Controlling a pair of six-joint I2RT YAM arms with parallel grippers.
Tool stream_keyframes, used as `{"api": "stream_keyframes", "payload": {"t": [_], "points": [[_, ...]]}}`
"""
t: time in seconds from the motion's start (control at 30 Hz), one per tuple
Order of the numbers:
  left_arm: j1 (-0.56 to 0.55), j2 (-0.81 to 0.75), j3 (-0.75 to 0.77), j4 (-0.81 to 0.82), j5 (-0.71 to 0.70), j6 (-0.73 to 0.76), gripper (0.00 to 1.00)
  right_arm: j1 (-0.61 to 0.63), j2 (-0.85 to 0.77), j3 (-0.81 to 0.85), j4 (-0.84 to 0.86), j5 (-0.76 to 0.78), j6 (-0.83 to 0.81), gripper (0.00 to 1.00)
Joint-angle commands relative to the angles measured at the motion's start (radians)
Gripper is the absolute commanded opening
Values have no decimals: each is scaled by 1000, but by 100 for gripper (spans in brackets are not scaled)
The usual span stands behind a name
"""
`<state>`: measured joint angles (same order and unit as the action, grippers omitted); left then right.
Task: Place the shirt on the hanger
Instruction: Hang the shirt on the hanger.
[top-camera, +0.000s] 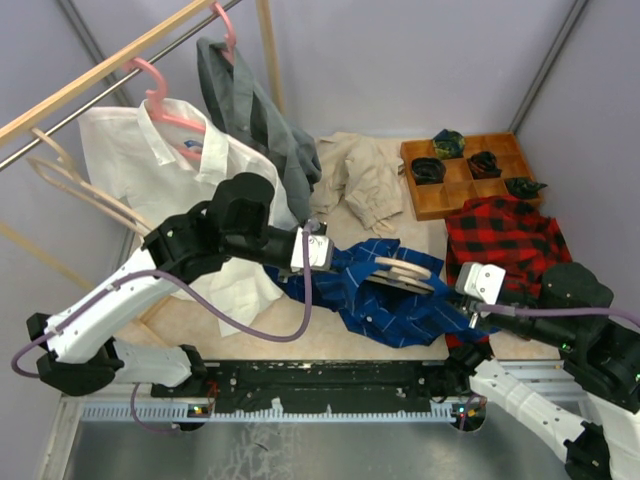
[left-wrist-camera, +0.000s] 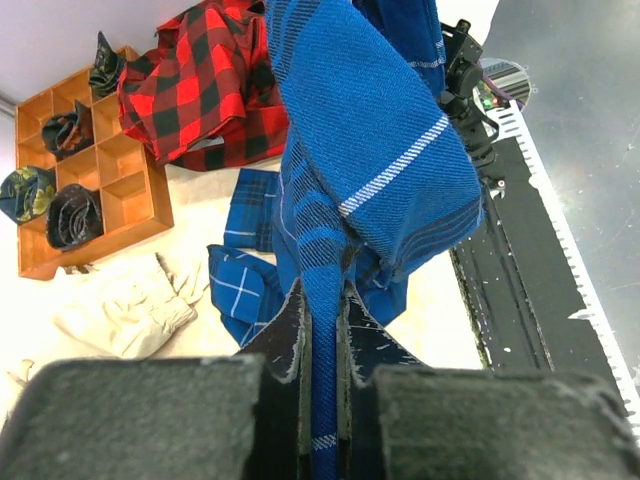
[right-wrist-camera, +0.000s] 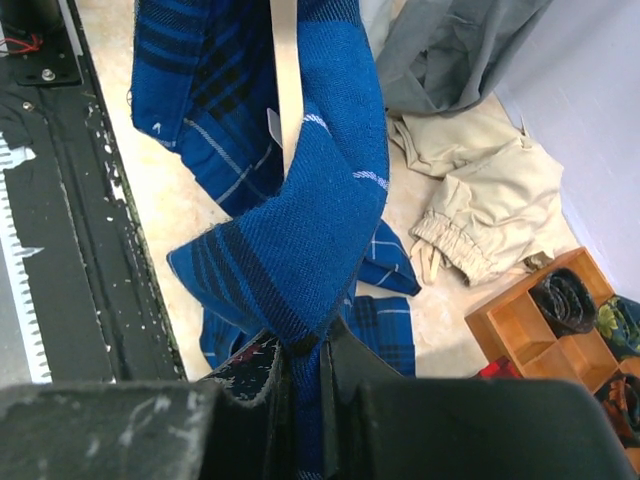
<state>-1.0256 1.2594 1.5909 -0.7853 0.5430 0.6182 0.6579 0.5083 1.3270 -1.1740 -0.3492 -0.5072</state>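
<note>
The royal-blue checked shirt (top-camera: 395, 305) hangs bunched between my two grippers, well above the mat. My left gripper (top-camera: 322, 250) is shut on a fold of the shirt (left-wrist-camera: 370, 150) at its left end; the cloth runs straight up between the jaws. My right gripper (top-camera: 463, 295) is shut on the shirt (right-wrist-camera: 300, 230) at its right end. The pale beige hanger (top-camera: 405, 271) lies across the top of the shirt between the grippers. In the right wrist view, one arm of the hanger (right-wrist-camera: 287, 80) shows as a pale strip running into the cloth.
A white shirt (top-camera: 170, 165) and a grey garment (top-camera: 245, 100) hang on pink hangers from the rail (top-camera: 100, 70) at back left. Beige trousers (top-camera: 365, 180), a wooden tray (top-camera: 425, 205) of rolled socks and a red-and-black plaid shirt (top-camera: 505, 240) lie behind the shirt.
</note>
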Motion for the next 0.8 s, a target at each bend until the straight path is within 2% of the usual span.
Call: {"api": "stream_keyframes", "payload": {"t": [0.0, 0.1, 0.2, 0.3, 0.4, 0.57, 0.67, 0.77], "points": [[1, 5, 7, 15, -4, -18, 0, -1, 9, 5, 128, -34, -3, 2], [1, 2, 1, 17, -18, -24, 0, -1, 9, 8, 131, -33, 9, 17], [1, -4, -13, 31, -61, -32, 0, 0, -2, 10, 135, -9, 21, 38], [1, -16, -35, 56, -114, -57, 0, -1, -21, 1, 141, 26, 30, 51], [1, -31, -67, 92, -172, -80, 0, -1, -52, -19, 158, 81, 43, 59], [2, -41, -114, 165, -297, -180, 0, -1, -88, -62, 239, 248, 121, 66], [1, -36, -134, 191, -330, -243, 0, -1, -100, -100, 303, 345, 229, 71], [1, -38, -165, 228, -357, -302, 0, 0, -71, -83, 298, 425, 376, 75]]}}
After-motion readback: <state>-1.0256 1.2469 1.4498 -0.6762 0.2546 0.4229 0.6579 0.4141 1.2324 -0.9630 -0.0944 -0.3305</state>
